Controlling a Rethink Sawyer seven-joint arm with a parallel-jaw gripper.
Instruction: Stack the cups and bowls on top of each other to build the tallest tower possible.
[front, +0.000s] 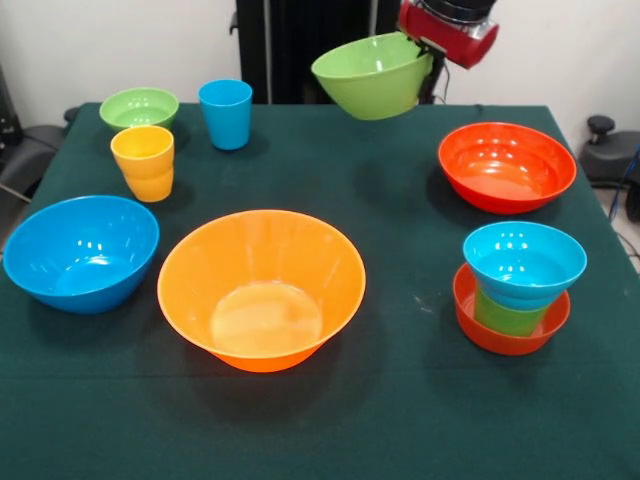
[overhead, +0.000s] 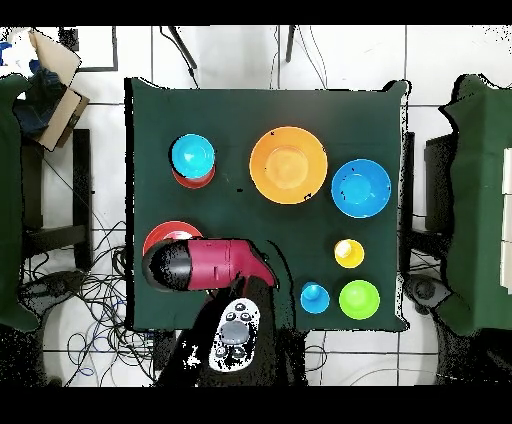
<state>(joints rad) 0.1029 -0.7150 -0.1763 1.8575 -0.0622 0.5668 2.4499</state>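
My gripper (front: 424, 50) is shut on the rim of a medium green bowl (front: 372, 76) and holds it tilted in the air over the table's far side. The tower (front: 517, 285) stands front right: a small red-orange bowl (front: 505, 336), a green cup (front: 505, 312) in it, and a blue bowl (front: 524, 262) on top. It also shows in the overhead view (overhead: 192, 160). On the cloth stand a red bowl (front: 507, 165), a large orange bowl (front: 262, 288), a blue bowl (front: 80, 250), a yellow-orange cup (front: 143, 162), a blue cup (front: 226, 113) and a small green bowl (front: 139, 107). In the overhead view the arm (overhead: 205, 264) hides the held bowl.
The table (front: 400, 400) has a dark green cloth. The arm covers part of the red bowl (overhead: 166, 232) from above. Black equipment bases stand beside the table at both sides. Cables lie on the floor near the robot's base.
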